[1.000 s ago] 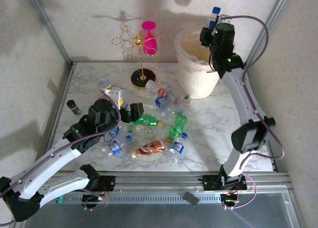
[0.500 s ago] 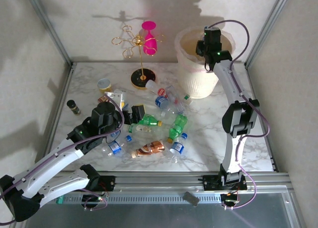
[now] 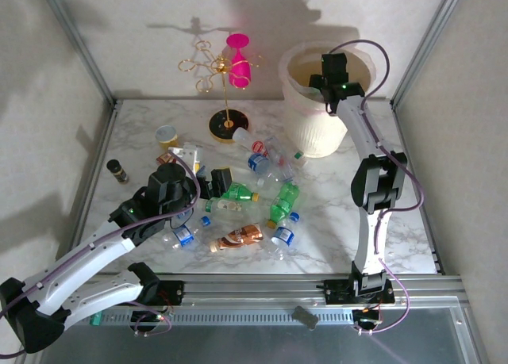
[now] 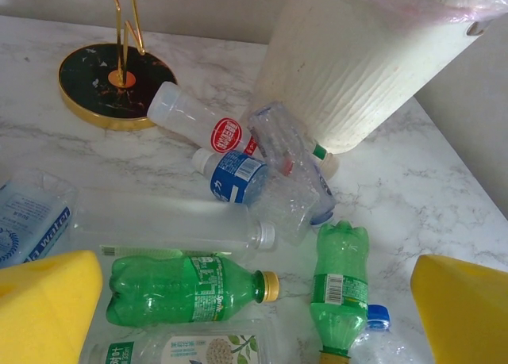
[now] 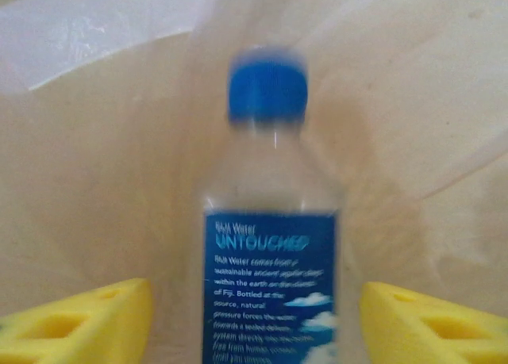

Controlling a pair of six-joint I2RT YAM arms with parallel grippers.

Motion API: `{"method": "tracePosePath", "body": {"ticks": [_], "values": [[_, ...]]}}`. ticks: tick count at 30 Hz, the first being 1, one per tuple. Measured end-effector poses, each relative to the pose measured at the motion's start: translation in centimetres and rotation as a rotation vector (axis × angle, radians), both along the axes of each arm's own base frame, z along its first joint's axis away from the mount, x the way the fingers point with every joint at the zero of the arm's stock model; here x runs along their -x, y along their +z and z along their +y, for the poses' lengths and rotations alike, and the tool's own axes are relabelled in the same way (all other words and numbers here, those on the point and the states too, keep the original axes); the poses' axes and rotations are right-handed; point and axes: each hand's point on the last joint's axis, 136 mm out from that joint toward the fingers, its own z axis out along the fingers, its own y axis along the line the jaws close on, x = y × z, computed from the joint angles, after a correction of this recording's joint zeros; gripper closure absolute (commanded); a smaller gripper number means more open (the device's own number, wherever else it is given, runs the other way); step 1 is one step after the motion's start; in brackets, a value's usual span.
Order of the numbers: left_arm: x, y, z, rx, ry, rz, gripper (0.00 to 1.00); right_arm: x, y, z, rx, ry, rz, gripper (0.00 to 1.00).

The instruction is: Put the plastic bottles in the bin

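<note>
One clear bottle (image 5: 274, 245) with a blue cap and blue label shows blurred inside the cream bin (image 3: 305, 134), between our right gripper's (image 5: 255, 300) parted pads, touching neither. Green, clear and brown bottles (image 3: 234, 193) litter the table (image 3: 333, 213) beneath our left gripper (image 4: 254, 269), spread wide.

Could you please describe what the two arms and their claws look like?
The left arm and right arm are built from white tubular links with black joint housings. A thin purple cable loops along each, and small green lights glow on the black wrist sections. The left claw and right claw have black bodies, with fingers made of yellow wedge-shaped pads.
</note>
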Motion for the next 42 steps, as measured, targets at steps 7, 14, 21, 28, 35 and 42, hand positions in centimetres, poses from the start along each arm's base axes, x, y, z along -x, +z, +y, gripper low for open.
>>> {"method": "tracePosePath", "body": {"ticks": [7, 14, 21, 28, 35, 42], "values": [[0.0, 0.0, 0.1, -0.001, 0.003, -0.001, 0.0, 0.2, 0.9, 0.0, -0.006, 0.0, -0.015, 0.15], [-0.1, 0.0, 0.2, -0.004, 0.012, -0.003, 0.0, 1.2, 4.3, -0.3, -0.02, 0.0, -0.073, 0.13], [0.0, 0.0, 1.1, -0.017, 0.051, 0.005, 0.0, 5.1, 10.5, -0.5, -0.081, 0.019, -0.179, 0.19], [1.1, 2.6, 3.2, 0.049, 0.127, -0.004, 0.0, 12.9, 15.6, 1.8, -0.133, 0.109, -0.314, 0.24], [3.3, 4.3, 6.0, 0.169, 0.213, 0.001, 0.0, 21.5, 14.8, 9.3, -0.157, 0.353, -0.336, 0.43], [4.9, 2.9, 9.8, 0.23, 0.387, 0.071, 0.0, 29.6, 12.5, 16.2, -0.141, 0.605, -0.304, 0.45]]}}
